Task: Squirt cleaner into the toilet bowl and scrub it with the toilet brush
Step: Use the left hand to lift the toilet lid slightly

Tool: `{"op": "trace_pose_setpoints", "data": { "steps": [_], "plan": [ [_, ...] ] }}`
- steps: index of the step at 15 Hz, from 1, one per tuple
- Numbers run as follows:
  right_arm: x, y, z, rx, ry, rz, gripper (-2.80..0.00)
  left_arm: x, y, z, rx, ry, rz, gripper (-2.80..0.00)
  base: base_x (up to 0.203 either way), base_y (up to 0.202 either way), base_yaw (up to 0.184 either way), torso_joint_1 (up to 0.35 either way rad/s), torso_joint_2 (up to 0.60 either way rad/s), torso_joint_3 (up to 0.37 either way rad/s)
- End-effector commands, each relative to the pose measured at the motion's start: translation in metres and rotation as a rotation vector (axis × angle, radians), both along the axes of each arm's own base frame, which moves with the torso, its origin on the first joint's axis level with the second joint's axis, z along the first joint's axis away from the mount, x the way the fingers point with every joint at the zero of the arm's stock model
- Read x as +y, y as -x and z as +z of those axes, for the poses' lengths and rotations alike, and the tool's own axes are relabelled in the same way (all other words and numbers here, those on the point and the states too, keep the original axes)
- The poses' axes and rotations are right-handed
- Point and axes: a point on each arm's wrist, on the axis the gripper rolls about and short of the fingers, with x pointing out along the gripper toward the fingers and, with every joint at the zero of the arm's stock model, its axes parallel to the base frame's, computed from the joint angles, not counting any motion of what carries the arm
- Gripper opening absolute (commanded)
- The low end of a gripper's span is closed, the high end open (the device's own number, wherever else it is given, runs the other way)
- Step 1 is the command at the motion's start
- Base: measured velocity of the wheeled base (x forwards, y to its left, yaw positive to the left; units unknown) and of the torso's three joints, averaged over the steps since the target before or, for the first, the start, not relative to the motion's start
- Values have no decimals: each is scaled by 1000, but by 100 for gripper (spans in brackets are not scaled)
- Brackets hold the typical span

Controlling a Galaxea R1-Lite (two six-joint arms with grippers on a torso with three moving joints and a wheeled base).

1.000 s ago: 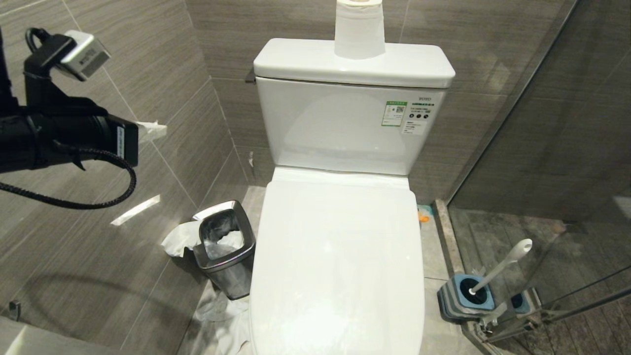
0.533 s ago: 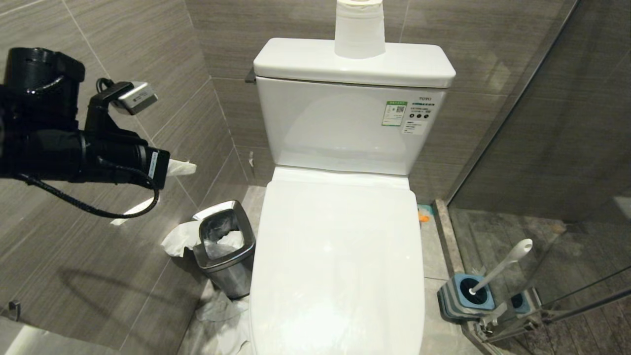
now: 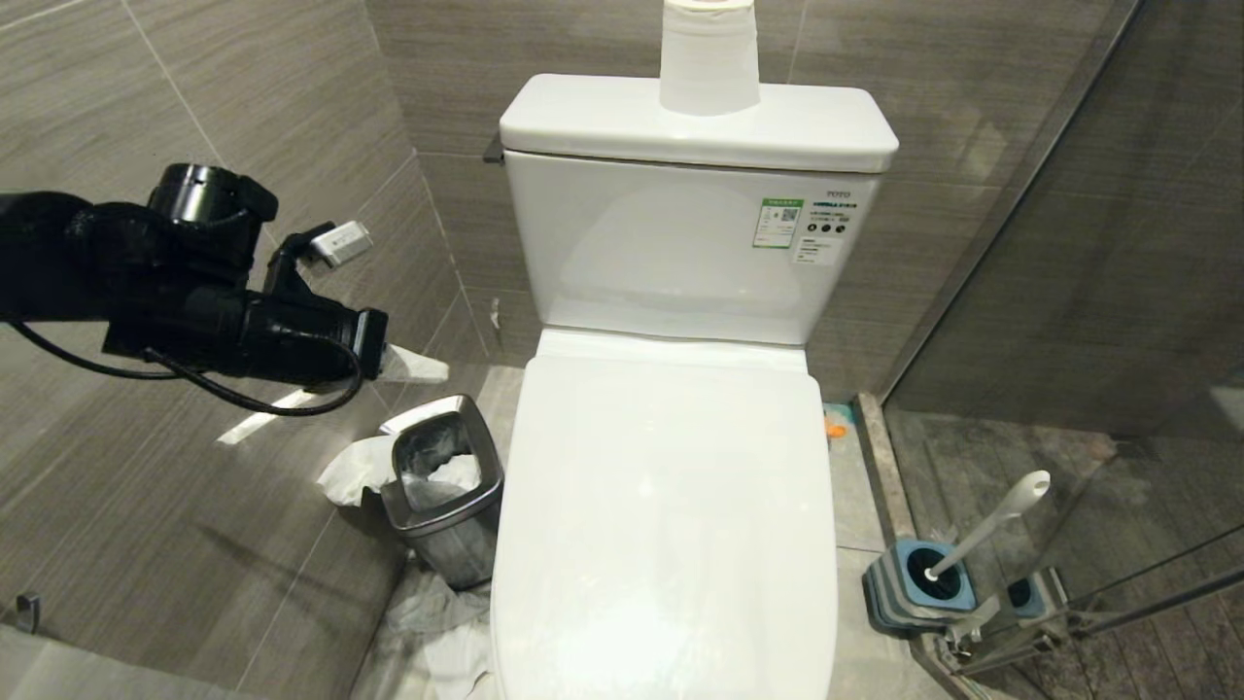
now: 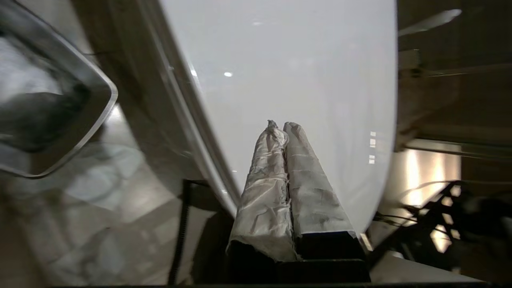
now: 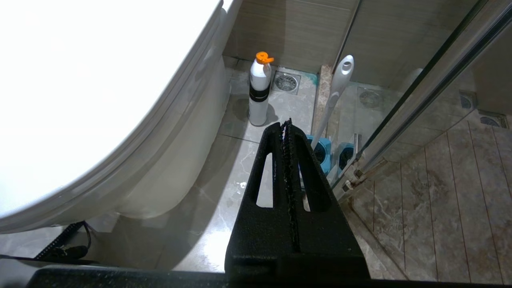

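Reaching in head view, left pincer (image 3: 418, 367), tips together, hangs beside closed lid (image 3: 666, 525); toilet brush (image 3: 982, 530) in holder. Right wrist view: right pincer (image 5: 287, 125) together, cleaner bottle (image 5: 259, 90) on floor. Step: lid must open first, I think.

Toilet lid (image 3: 671, 515): glossy white, smooth, w/ light glints. Tank (image 3: 680, 243): same glossy ceramic look. Waste bin (image 3: 442, 496): brushed steel, shiny rim, crinkly plastic liner. Walls (image 3: 243, 97): matt grey tile, fine streaked grain. Left gripper (image 4: 282, 125): fingers wrapped in creased, paper-like tape. Right gripper (image 5: 287, 124): matt black, grainy plastic. Toilet brush (image 3: 991, 530): smooth white plastic handle.
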Motion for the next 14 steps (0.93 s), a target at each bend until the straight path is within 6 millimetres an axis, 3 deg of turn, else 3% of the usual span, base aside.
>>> {"op": "trace_pose_setpoints", "data": {
  "steps": [1,3,7,14],
  "plan": [
    [0,0,0,1,1,1,-280,2,-13,-19,117,156,-98,-280,0,0,0,0,0,0],
    [0,0,0,1,1,1,-280,9,-22,-37,203,235,-122,-280,0,0,0,0,0,0],
    [0,0,0,1,1,1,-280,21,-20,-67,315,311,-134,-280,0,0,0,0,0,0],
    [0,0,0,1,-1,1,-280,31,-31,-73,211,337,-182,-280,0,0,0,0,0,0]
  ]
}}
